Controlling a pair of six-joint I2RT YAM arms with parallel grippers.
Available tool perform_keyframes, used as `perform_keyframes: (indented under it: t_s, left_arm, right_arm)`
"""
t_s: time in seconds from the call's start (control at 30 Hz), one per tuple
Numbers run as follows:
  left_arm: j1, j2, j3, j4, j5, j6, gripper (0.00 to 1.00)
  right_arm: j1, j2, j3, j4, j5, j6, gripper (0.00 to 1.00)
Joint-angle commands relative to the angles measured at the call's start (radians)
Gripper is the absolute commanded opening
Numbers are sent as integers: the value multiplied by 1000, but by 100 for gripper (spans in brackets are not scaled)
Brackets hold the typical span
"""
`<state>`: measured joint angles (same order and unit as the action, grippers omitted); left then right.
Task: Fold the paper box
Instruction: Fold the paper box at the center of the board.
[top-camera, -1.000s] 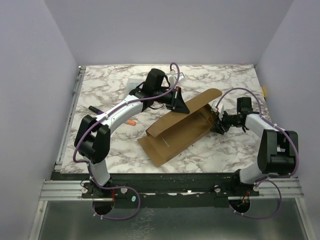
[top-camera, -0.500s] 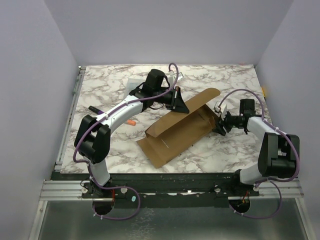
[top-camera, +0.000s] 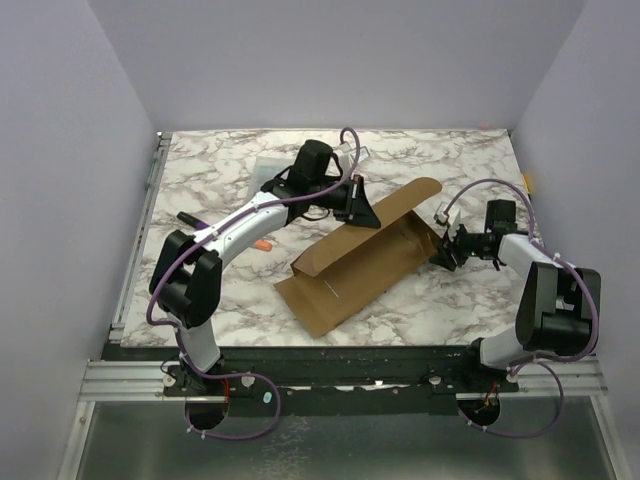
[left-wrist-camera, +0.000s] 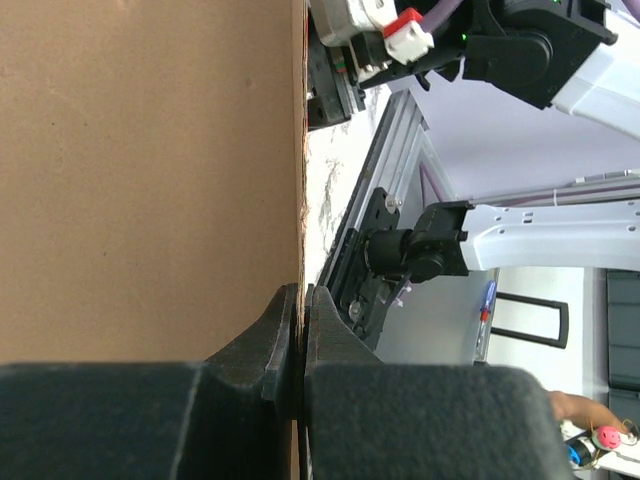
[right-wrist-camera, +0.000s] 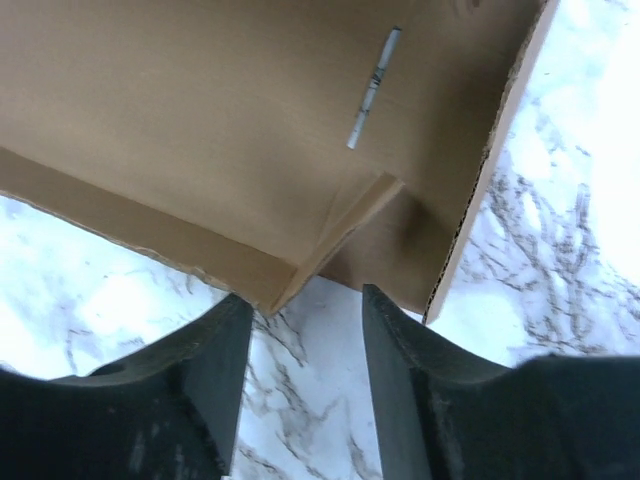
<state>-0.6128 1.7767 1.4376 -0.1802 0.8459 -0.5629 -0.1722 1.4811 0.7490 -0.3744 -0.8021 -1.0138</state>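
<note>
Left gripper clamped on far flap of the paper box. Your right gripper, fingers apart, sits just off its right-end corner.

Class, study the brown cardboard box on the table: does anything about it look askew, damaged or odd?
The paper box lies diagonally across the table, its far flap lifted, pinched in the left gripper. No tear shows.

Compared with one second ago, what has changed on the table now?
The right gripper drew back slightly to the right, away from the end of the paper box, jaws open. The left gripper stayed shut on the box's raised flap, and the box hardly moved.
</note>
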Motion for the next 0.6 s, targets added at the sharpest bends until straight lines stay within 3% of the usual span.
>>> perform_keyframes:
  t_s: [0.0,0.13,0.57]
  left_arm:
    - [-35,-5,-6,-1,8,22,0]
    - [-36,-5,-18,-5,8,37,0]
    - [-23,13,25,-20,-1,56,0]
  right_arm:
    - [-6,50,38,-38,-74,11,46]
    - [-5,77,67,-59,-102,25,41]
    - [-4,89,74,-46,-92,55,38]
